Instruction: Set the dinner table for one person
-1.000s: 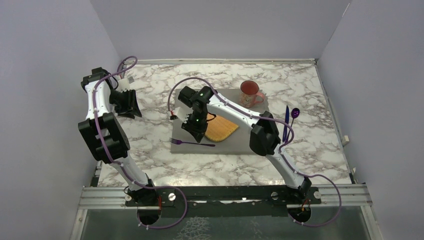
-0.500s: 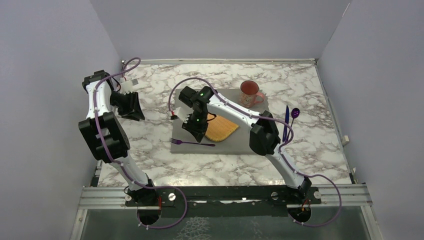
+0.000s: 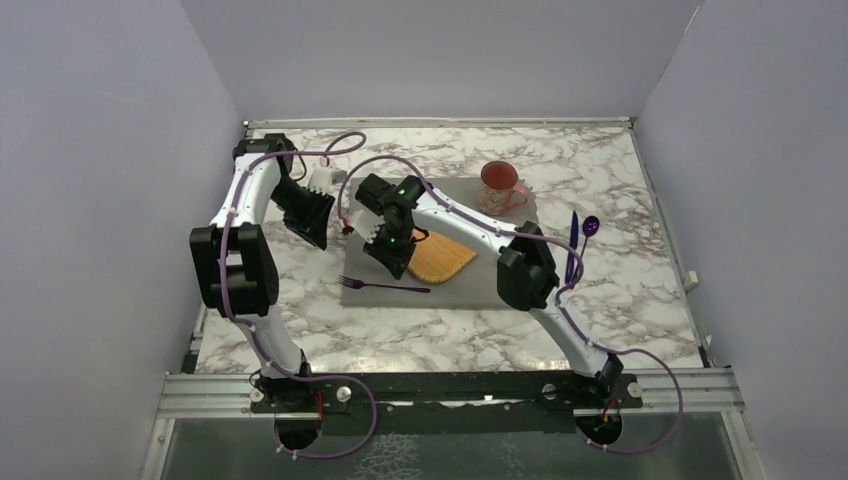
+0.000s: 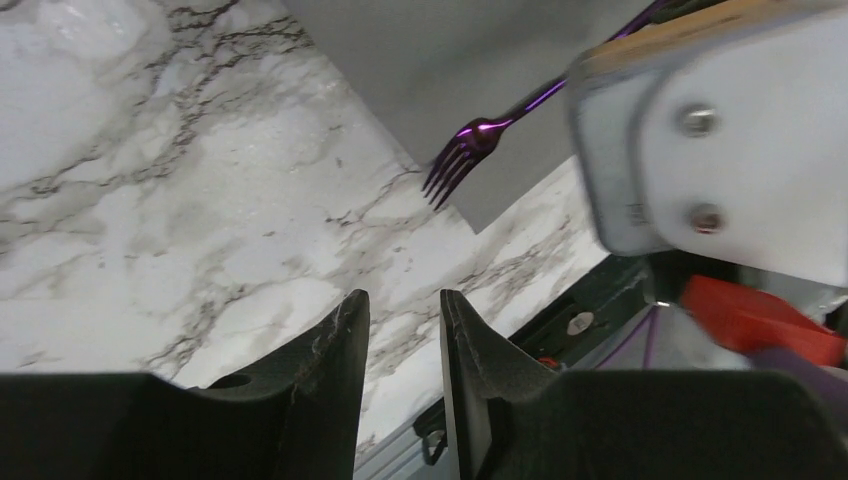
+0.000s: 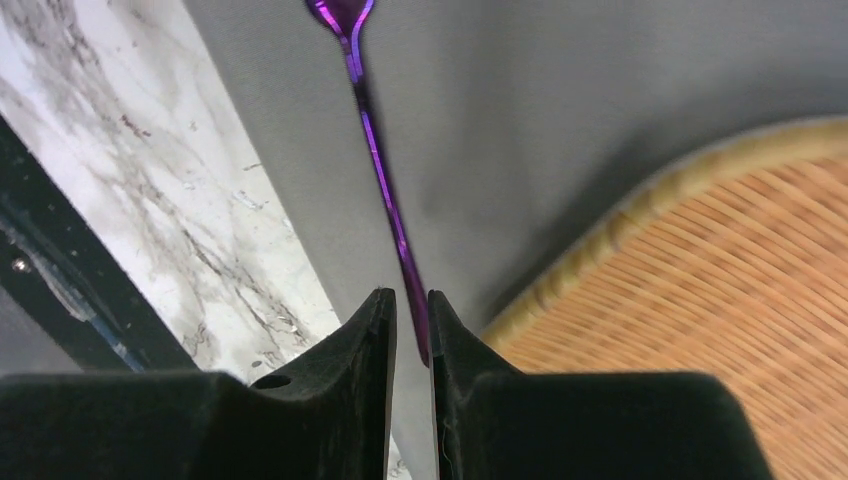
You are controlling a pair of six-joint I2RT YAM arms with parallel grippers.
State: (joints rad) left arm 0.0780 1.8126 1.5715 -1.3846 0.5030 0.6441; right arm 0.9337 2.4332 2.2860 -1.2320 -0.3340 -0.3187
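— Where's the right tool (image 5: 411, 297)?
— Low over the placemat (image 3: 470, 290), jaws a sliver apart, and I see nothing clamped. The fork (image 5: 380, 170) lies flat below it, beside the woven plate (image 5: 700, 280). My left tool (image 4: 402, 300) hangs parted and empty over bare desk (image 3: 450, 340), which spreads under both arms.
— Which step?
— Fork placement, I judge. Next I'd need to lift clear, then reach right for the knife (image 3: 573, 245) and spoon (image 3: 590, 226), which lie off the placemat.
— Anything unclear?
— The fork's handle end shows between my fingers (image 5: 340, 400), so I can't tell if they touch. The right arm (image 3: 470, 228) covers part of the woven plate.
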